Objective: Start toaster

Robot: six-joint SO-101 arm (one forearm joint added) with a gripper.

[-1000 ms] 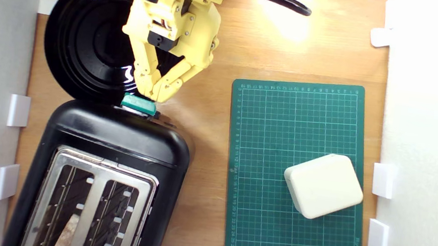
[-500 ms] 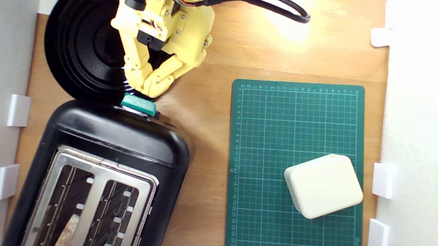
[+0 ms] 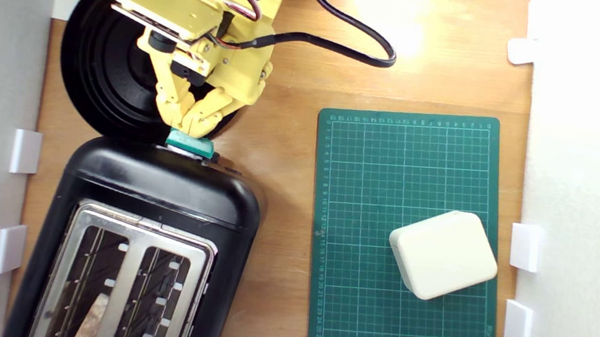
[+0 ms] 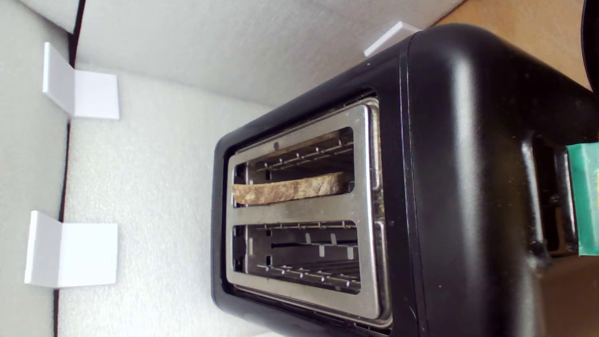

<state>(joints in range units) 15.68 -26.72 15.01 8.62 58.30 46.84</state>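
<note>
The glossy black toaster fills the lower part of the exterior view's left, silver top plate and two slots up. Its teal-green lever juts from the near end. My yellow gripper is shut, fingertips together right at the lever's edge, touching or nearly so. In the wrist view the toaster looms close, the lever at the frame edge, and a slice of toast stands in one slot. The fingers themselves are out of the wrist view.
A round black ribbed plate lies under the arm, just beyond the toaster. A green cutting mat at the exterior view's right carries a cream box. White foam walls with clips border both sides. A black cable trails behind the arm.
The arm has tilted and swung toward the exterior view's left, bringing the shut fingertips from beside the lever's right end to directly over it. The lever and toaster have not moved.
</note>
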